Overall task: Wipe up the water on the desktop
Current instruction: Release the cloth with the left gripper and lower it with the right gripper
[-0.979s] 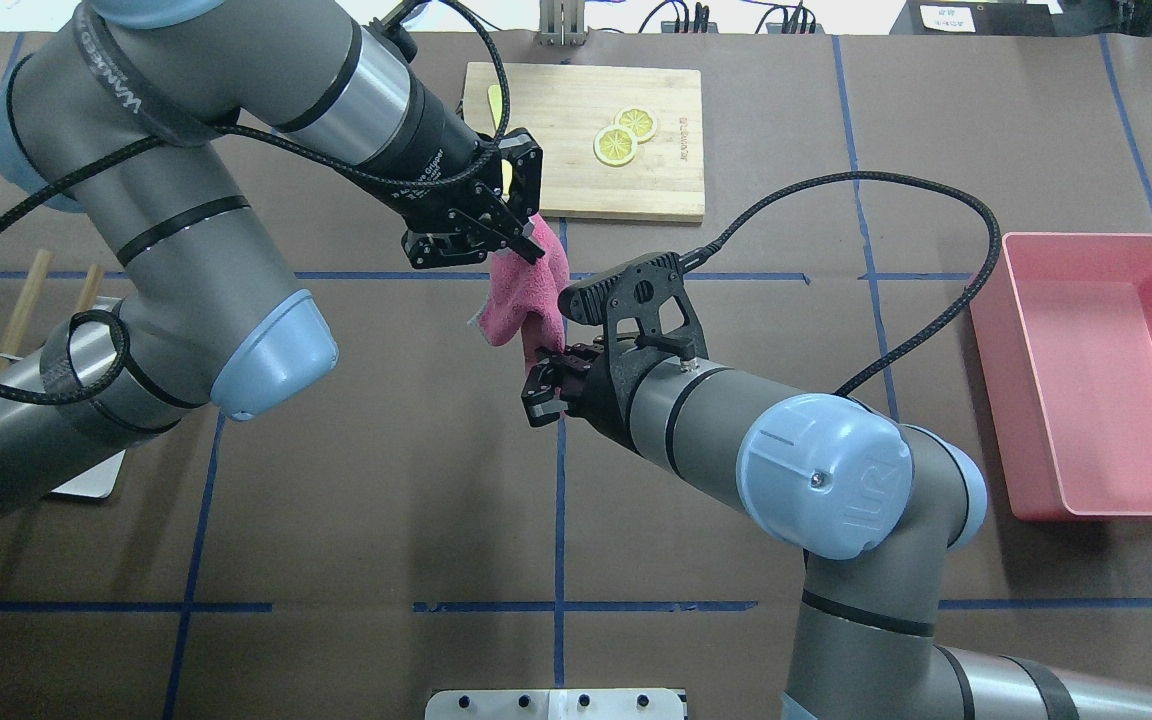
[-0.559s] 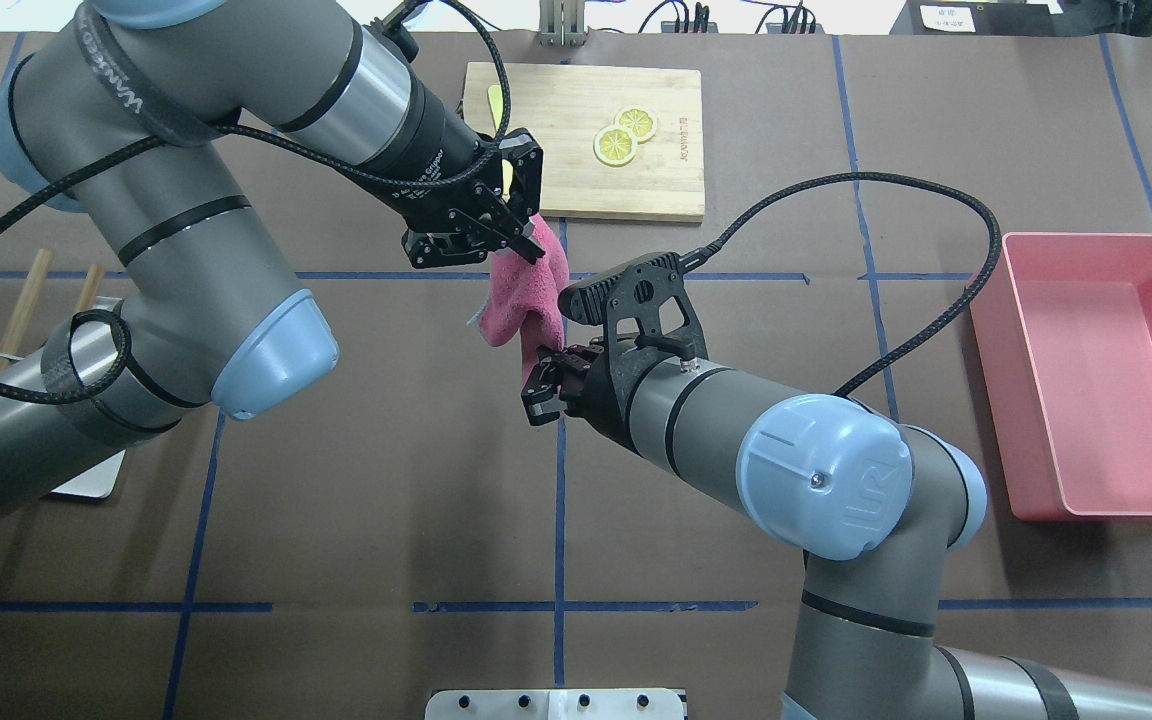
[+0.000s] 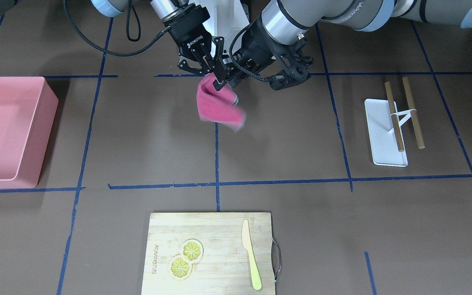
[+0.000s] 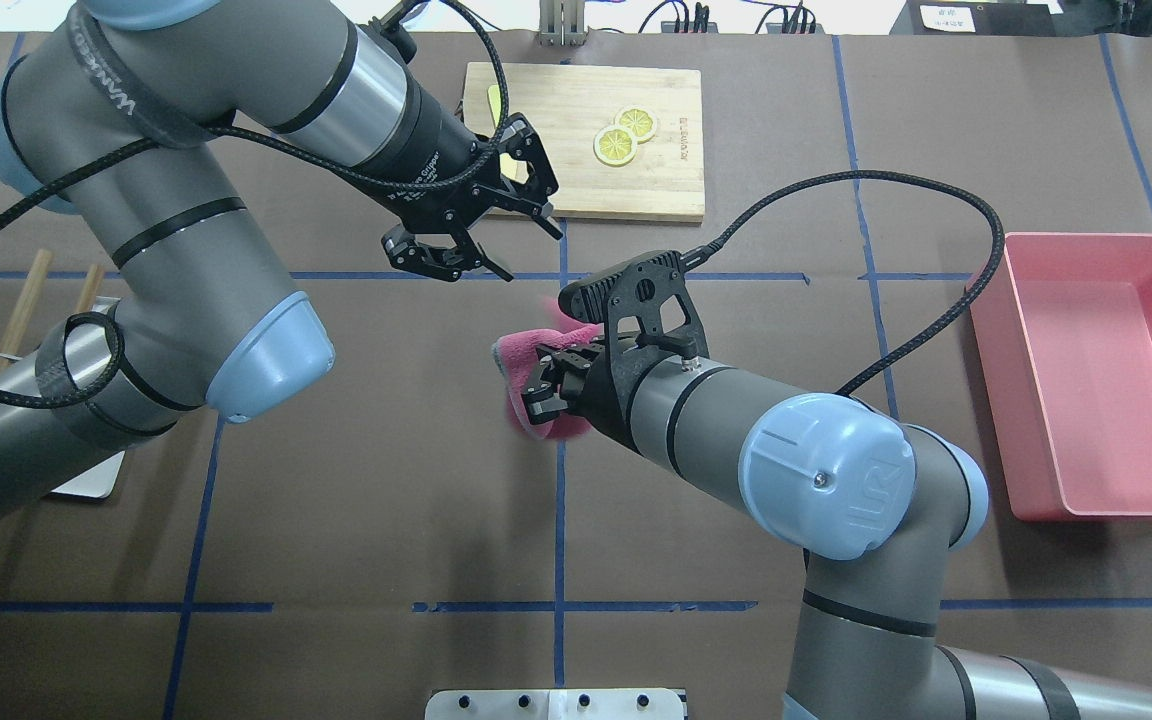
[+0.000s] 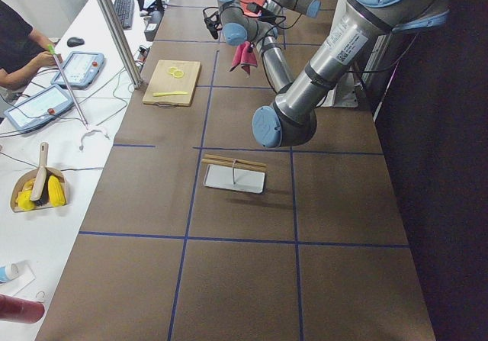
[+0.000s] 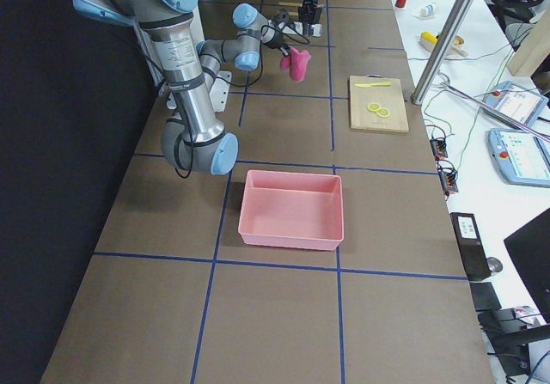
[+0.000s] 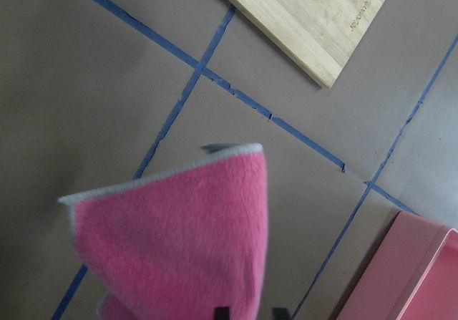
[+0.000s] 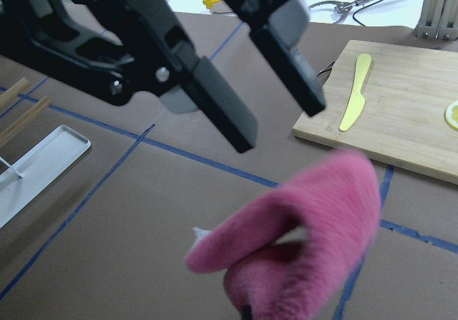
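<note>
The brown desktop [image 4: 356, 500] with blue tape lines fills the overhead view; I see no water on it. A pink cloth [image 4: 524, 352] hangs above the middle of it. My right gripper [image 4: 539, 388] is shut on the cloth, which droops around its fingers; the cloth also shows in the front-facing view [image 3: 218, 106] and the right wrist view [image 8: 308, 220]. My left gripper [image 4: 533, 256] is open and empty, just beyond and above the cloth; its spread fingers show in the right wrist view [image 8: 280, 119]. The left wrist view shows the cloth [image 7: 179, 234] free below it.
A pale cutting board [image 4: 671, 180] with two lemon slices [image 4: 624, 135] and a yellow knife [image 3: 250, 254] lies at the far middle. A pink bin [image 4: 1096, 500] stands at the right. A white tray with wooden sticks [image 3: 387, 135] lies at the left.
My left gripper has opened and let go of the cloth. The cloth's top has dropped and now hangs only from my right gripper.
</note>
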Controlling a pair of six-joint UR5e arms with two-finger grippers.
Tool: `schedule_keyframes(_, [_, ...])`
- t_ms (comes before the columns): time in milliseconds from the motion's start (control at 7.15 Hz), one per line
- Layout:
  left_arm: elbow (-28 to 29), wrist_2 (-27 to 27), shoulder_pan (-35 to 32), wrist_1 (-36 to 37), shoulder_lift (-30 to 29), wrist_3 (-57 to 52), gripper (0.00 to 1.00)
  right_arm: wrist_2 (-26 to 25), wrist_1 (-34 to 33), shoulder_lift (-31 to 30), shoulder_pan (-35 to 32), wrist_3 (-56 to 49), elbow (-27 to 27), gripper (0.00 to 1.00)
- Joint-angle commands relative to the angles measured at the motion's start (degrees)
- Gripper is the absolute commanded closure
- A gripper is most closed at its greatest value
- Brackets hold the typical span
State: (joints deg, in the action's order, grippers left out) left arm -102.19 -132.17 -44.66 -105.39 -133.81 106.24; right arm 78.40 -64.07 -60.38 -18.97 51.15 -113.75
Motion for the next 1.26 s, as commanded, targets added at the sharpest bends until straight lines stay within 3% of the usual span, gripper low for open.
schedule_keyframes(0, [-0.1,0.1,0.0,0.0,0.0,0.0,0.00,0.0,0.1,0.0,0.0,0.0,-0.1,1.00])
schedule_keyframes(419, [0.8,0.2,-2.3,0.6,0.6,-0.6,0.00,0.6,-1.1,-0.3,-0.6,0.1,-2.1,1.00])
schedule_keyframes(559, [0.6,-0.2,-4.2,1.9,2.5,-3.7,0.00,0.9,-6.4,-0.5,-0.6,0.3,-4.6,1.00])
schedule_keyframes(699, [-0.5,-0.5,-6.2,4.9,4.7,-7.9,0.00,2.8,-16.2,-0.4,-0.6,1.5,-9.2,1.00])
schedule_keyframes(979, [-7.7,-0.3,-8.9,16.6,9.0,-19.3,0.00,10.7,-27.2,-0.2,-1.6,10.2,-13.4,1.00])
schedule_keyframes(1119, [-11.4,0.2,-9.9,25.3,9.4,-26.4,0.00,18.1,-31.5,-0.1,-3.4,13.6,-14.5,1.00])
